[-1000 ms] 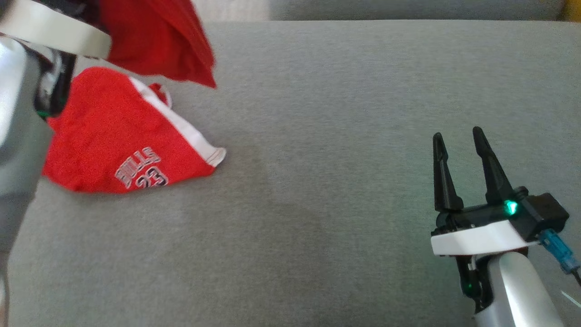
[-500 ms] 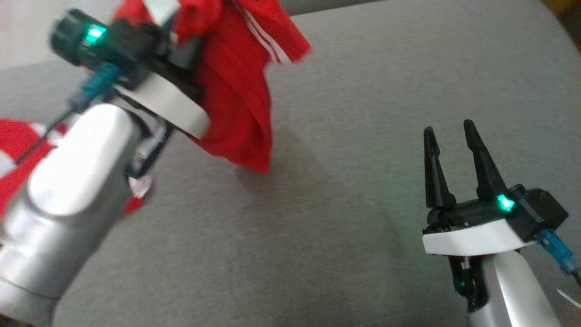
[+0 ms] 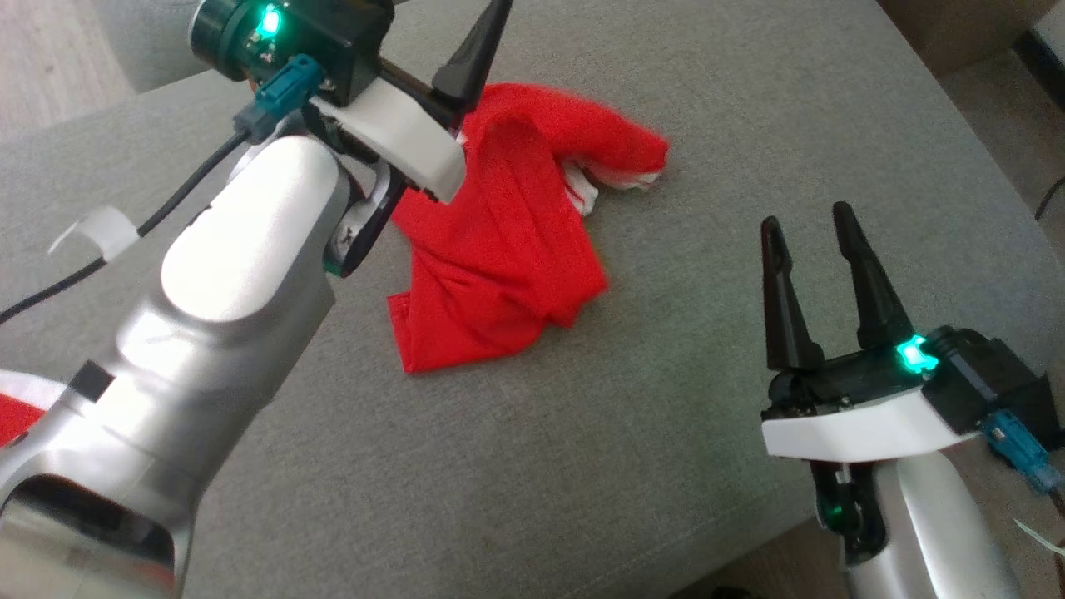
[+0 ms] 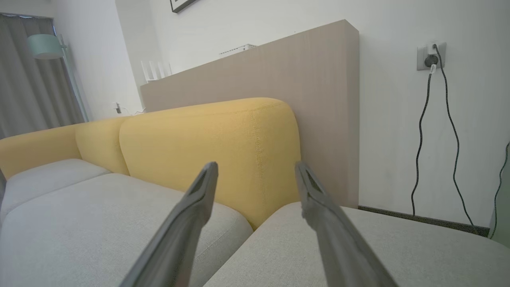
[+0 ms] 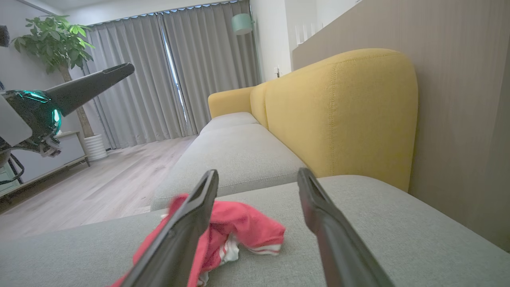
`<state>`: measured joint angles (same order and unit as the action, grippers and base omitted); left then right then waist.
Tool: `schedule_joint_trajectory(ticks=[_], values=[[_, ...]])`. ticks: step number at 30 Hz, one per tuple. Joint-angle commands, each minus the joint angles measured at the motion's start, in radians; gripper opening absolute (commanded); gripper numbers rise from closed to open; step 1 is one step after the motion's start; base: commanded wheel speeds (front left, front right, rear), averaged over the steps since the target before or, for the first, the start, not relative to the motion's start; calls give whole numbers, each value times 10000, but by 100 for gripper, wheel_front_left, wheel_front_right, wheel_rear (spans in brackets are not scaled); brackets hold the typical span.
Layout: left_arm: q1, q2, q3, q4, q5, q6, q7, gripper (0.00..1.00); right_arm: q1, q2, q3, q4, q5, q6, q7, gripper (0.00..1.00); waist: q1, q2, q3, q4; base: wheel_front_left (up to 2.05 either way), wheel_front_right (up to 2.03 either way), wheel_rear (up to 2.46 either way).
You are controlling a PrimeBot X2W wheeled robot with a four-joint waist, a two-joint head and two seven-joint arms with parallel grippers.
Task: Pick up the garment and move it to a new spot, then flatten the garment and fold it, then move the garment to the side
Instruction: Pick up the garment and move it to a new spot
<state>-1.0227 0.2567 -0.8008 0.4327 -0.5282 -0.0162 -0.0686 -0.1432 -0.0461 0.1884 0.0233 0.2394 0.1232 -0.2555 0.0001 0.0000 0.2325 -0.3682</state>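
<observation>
The garment [image 3: 516, 249] is a red piece with white trim, lying crumpled in a heap on the grey sofa cushion [image 3: 582, 466]. My left arm reaches across the left of the head view, one dark finger [image 3: 476, 46] rising just above the heap's far end. In the left wrist view the left gripper [image 4: 257, 165] is open with nothing between its fingers. My right gripper [image 3: 805, 218] stands open at the lower right, to the right of the garment and apart from it. The right wrist view looks between the open right gripper [image 5: 258, 172] at the garment [image 5: 247, 227].
A yellow sofa back [image 5: 338, 115] rises behind the cushion, with a wooden panel [image 4: 299, 67] behind it. Another bit of red and white cloth [image 3: 17, 408] shows at the left edge. The cushion's edge runs close by the right gripper, with floor [image 3: 998, 108] beyond.
The left gripper has opened and let go of the garment, which has dropped onto the cushion in a heap. The head camera has turned. The right gripper stays open.
</observation>
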Motion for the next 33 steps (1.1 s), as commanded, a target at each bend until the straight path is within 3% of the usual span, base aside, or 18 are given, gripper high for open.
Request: schedule_joint_trajectory(ticks=[1, 9, 12, 20, 27, 33], values=[[-546, 133, 540, 95, -25, 60, -359, 100, -237, -41, 102, -414, 84, 75, -63, 100, -1, 0, -8, 89, 0, 0, 0], [-181, 442, 760, 672, -127, -5, -1243, 100, -73, -41, -401, -365, -252, 75, -63, 100, -1, 0, -205, 1289, 0, 0, 0], [548, 771, 985, 440, -217, 137, -1651, 100, 32, -41, -682, -284, -500, 75, -63, 100, -1, 0, -410, 2207, 0, 0, 0], [3264, 1286, 1672, -1095, -215, 815, -1923, 100, 302, -41, -1012, -129, -1005, 75, -63, 100, -1, 0, -786, 3639, 0, 0, 0], [6074, 951, 2758, -2808, 502, 1378, -1929, 100, 601, -41, -1190, -8, -1178, 75, -63, 100, -1, 0, -1108, 4111, 0, 0, 0], [7627, 274, 3429, -3182, 1037, 1211, -1931, 100, 805, -41, -1359, 49, -1264, 75, -63, 100, -1, 0, -1167, 4246, 0, 0, 0]])
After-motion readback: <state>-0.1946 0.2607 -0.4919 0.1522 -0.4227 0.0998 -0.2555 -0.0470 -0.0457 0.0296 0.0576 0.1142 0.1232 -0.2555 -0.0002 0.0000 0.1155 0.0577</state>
